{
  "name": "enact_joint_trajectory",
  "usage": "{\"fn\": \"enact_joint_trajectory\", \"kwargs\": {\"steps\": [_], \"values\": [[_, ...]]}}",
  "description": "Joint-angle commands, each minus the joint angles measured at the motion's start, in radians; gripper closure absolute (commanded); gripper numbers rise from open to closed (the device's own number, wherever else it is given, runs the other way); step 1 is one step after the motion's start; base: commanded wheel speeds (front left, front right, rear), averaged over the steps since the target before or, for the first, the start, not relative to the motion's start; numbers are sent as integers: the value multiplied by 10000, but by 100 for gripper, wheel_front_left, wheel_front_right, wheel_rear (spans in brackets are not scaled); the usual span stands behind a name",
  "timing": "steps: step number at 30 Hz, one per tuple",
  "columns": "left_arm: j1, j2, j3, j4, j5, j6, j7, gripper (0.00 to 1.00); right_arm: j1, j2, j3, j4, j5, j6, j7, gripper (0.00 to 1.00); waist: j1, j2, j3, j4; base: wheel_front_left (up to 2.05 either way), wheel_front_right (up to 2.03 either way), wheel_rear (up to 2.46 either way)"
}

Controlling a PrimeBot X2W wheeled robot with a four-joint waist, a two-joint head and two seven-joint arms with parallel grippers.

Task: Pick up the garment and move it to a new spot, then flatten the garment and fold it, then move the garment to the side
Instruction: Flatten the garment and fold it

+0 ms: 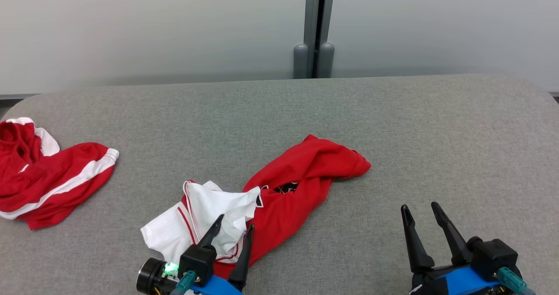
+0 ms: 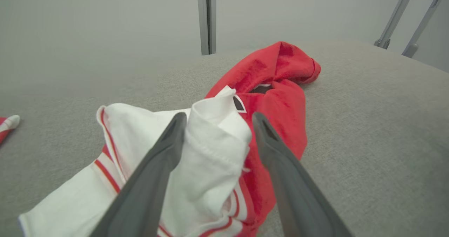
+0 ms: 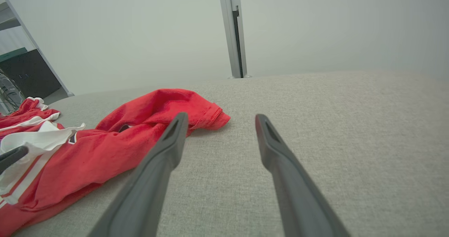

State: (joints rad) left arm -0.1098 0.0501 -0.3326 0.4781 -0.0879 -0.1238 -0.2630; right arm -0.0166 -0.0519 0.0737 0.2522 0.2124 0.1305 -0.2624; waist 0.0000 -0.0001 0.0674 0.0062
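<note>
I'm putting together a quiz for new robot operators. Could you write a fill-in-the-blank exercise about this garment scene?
1. The left gripper is open, its fingers straddling a ____ fold of the crumpled garment.
2. The right gripper is open over the bare ____ table.
3. A second garment, red with white stripes, lies at the table's far ____ side in the head view.

Missing words: white; gray; left.
</note>
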Motion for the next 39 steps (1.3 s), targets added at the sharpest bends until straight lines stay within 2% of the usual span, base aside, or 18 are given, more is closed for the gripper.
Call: {"fn": "enact_joint_trajectory", "kwargs": {"steps": [1,10,11,12,13,22,34,39], "values": [[-171,7,-17,190,30,6,-23,0,-79,3,-3,19,-6,5,-37,0,0,1,28,-41,0,0,0],[-615,52,45,1515,-63,157,-24,0,-267,10,48,18,7,5,-37,0,0,1,296,-293,0,0,0],[-713,54,110,1584,-115,165,-25,6,-299,11,80,27,10,5,-39,0,0,1,321,-340,0,0,0],[-803,54,161,1670,-162,169,-25,68,-345,11,101,34,16,3,-39,0,0,1,342,-386,0,0,0],[-915,53,231,1720,-225,175,-25,100,-386,10,137,33,29,5,-39,0,0,1,364,-432,0,0,0],[-2273,273,789,1516,-469,143,-27,100,-454,9,112,-17,132,5,-37,0,0,1,606,-845,0,0,0],[-5640,610,1091,1397,-290,51,-26,100,-736,9,-97,-121,103,5,-37,0,0,1,924,-1441,0,0,0],[-5810,539,1271,1054,-394,28,-26,100,-600,9,-119,-161,178,5,-39,0,0,1,955,-1424,0,0,0]]}}
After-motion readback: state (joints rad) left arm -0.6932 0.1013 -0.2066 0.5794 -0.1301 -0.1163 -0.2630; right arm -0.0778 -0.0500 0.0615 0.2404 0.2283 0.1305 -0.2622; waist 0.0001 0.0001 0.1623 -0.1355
